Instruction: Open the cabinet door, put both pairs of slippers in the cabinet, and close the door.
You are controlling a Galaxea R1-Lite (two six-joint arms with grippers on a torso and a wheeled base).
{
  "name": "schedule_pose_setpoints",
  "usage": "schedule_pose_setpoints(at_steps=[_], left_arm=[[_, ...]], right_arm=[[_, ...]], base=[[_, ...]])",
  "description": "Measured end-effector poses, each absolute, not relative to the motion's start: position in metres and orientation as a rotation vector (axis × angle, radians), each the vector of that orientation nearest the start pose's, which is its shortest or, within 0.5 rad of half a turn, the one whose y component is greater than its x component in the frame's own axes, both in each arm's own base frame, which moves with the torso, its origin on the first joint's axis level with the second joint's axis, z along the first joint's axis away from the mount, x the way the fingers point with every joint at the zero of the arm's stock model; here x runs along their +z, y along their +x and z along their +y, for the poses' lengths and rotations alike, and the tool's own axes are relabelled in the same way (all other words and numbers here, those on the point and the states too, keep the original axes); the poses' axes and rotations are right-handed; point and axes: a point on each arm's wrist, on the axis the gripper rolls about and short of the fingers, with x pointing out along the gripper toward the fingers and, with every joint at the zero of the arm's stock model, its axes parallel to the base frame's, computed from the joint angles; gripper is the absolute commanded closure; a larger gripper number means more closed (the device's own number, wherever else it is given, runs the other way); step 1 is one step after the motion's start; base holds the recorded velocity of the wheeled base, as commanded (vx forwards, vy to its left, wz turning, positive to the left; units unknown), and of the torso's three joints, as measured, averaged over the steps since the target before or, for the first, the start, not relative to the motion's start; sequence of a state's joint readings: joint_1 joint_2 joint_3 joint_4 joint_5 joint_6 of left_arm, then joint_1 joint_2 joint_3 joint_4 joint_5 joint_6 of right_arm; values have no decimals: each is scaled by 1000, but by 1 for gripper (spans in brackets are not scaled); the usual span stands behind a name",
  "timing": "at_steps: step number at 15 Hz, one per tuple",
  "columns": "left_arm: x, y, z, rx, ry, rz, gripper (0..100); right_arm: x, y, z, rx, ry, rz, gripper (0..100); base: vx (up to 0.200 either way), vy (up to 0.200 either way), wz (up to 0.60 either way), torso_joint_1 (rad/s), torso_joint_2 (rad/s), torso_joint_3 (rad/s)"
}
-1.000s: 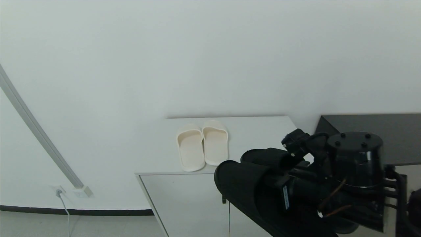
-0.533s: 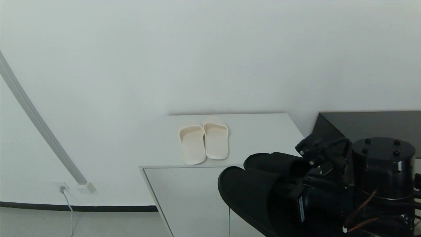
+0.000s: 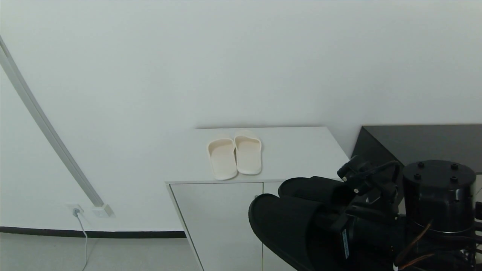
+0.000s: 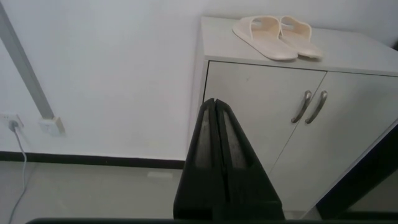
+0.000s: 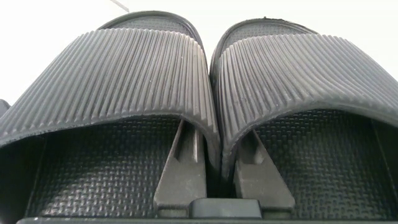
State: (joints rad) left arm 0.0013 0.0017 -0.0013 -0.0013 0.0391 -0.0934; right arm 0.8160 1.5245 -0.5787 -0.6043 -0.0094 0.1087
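Ahead of the left hand [image 4: 215,115] — fingers pressed together, empty — stand the upright door handles [image 4: 311,107] of the shut cabinet [image 4: 249,124], white slippers [image 4: 277,37] near its top's front edge, while the right hand [image 5: 217,140] grips the black slippers [image 5: 143,68] by their inner walls.

Held pair, black slippers [image 3: 286,222]: straps [image 5: 124,74] finely ribbed, footbeds [image 5: 323,155] in small diamond-grid texture
Second pair, cream slippers [image 3: 234,156]: plain, uniform
The cabinet [image 3: 297,150]: white top, pale grey doors, handles [image 4: 301,107] silver-grey
The left hand [image 4: 215,104] matt black
Side table [image 3: 421,139] charcoal; wall [image 3: 226,56] white; conduit [image 3: 49,131] light grey; skirting [image 3: 94,234] black
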Motion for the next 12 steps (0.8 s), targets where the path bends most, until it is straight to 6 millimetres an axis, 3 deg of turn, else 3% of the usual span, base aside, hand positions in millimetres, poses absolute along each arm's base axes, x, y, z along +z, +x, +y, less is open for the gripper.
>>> schedule_pose_setpoints(at_steps=[3,6,7,12], left_arm=[[76,-23,1,40,-93,-3,100],[76,-23,1,41,-93,-3,100],[76,-23,1,41,-93,-3,0],[76,-23,1,40,-91,-3,0]], right_arm=[[166,168,179,780,-53,364,100],[163,167,178,783,-65,371,100],[163,167,177,782,-66,373,100],[158,166,178,784,-73,388,100]], base=[[0,0,0,-14,37,20],[0,0,0,-145,338,185],[0,0,0,-159,373,203],[0,0,0,-203,457,262]])
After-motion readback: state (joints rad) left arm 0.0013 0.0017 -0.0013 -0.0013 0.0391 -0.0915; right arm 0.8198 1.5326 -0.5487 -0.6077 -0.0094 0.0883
